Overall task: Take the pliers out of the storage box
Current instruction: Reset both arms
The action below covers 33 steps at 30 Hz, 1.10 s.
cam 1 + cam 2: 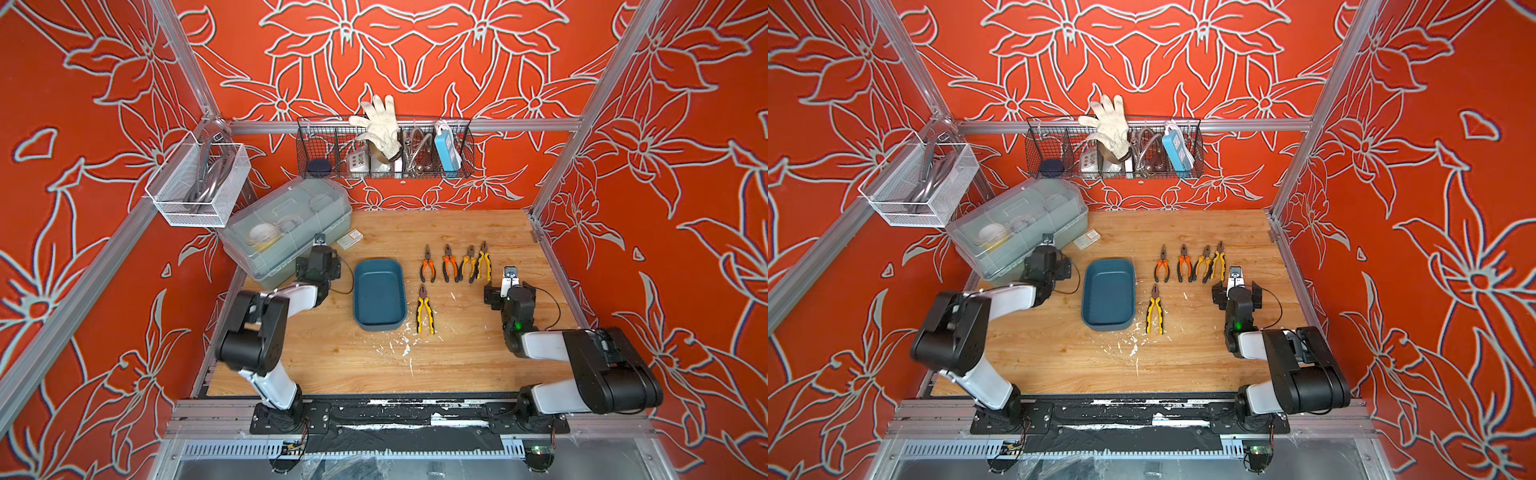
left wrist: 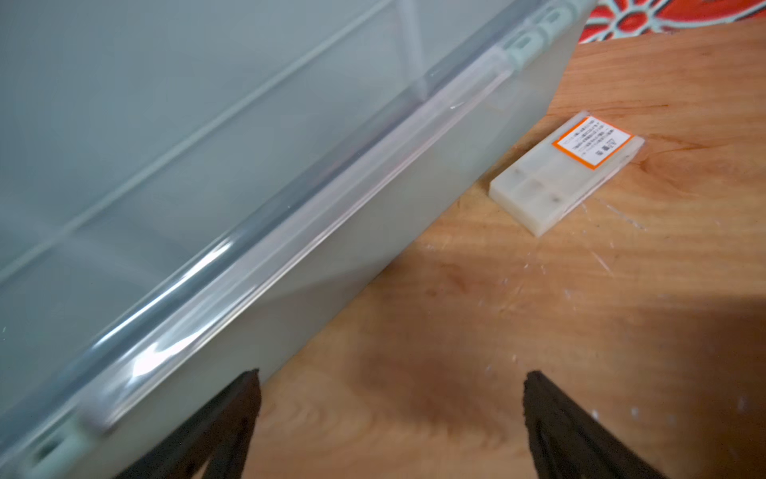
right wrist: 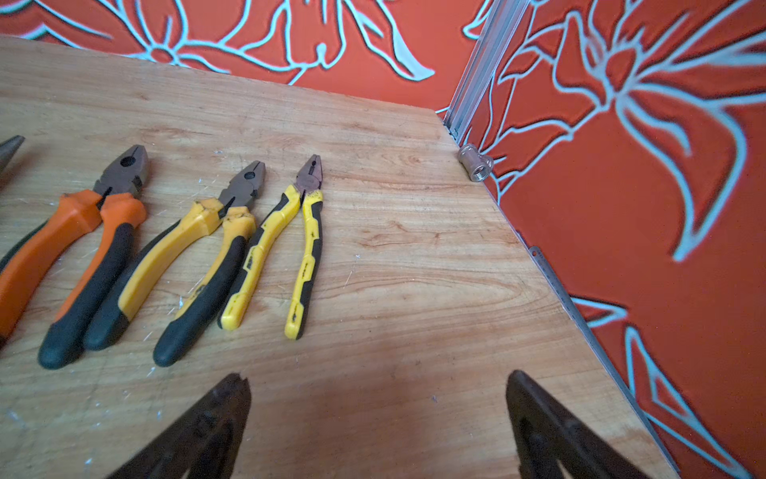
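Observation:
The teal storage box (image 1: 379, 295) stands lidless at the middle of the wooden table, and its inside shows nothing in both top views. The pliers lie outside it. Two orange-handled pliers (image 1: 427, 266) and two yellow-handled pliers (image 1: 483, 262) form a row to its far right. Another yellow-and-black pair (image 1: 424, 309) lies right beside the box. My left gripper (image 2: 391, 381) is open over bare wood, left of the box and against the grey bin. My right gripper (image 3: 379, 381) is open and holds nothing, just right of the row's handle ends (image 3: 295, 327).
A large translucent grey lidded bin (image 1: 286, 224) fills the table's far left. A small white case with an orange label (image 2: 568, 170) lies by its corner. A metal fitting (image 3: 475, 162) sits at the right table edge. Wire baskets (image 1: 384, 149) hang on the back and left rails.

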{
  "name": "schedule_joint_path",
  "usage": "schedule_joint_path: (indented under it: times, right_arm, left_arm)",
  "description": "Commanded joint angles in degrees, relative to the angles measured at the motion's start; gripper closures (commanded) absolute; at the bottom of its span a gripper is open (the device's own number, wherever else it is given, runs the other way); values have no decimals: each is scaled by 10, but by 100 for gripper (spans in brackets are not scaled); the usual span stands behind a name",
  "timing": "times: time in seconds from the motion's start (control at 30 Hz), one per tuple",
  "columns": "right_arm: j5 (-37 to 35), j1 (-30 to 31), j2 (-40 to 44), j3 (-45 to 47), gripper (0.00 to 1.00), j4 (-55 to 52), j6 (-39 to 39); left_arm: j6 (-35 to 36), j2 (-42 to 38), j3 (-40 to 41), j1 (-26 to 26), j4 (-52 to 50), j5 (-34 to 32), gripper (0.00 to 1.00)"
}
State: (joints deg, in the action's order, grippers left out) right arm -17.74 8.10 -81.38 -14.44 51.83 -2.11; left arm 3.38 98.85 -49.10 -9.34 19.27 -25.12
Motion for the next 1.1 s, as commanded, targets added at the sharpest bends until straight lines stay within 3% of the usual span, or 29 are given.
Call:
schedule_joint_path:
  times: [0.0,0.17,0.47,0.57,0.63,1.07]
  right_arm:
    - [8,-5,3,-16,0,-9,2]
    - [9,-7,3,-16,0,-9,2]
    - [10,-8,3,-16,0,-11,3]
    - [10,-7,3,-17,0,-12,3]
    - [10,-8,4,-17,0,-12,3]
    - [17,-11,3,-22,0,-21,5]
  left_arm:
    - [23,-15,33,-22,-79,-34,2]
    - [6,-93,107,22,-22,79,2]
    - [-1,-139,159,41,28,124,2]
    - [-39,-207,291,87,197,176,2]
    - [-65,-210,345,116,282,204,2]
    - [-38,-181,310,110,244,241,2]
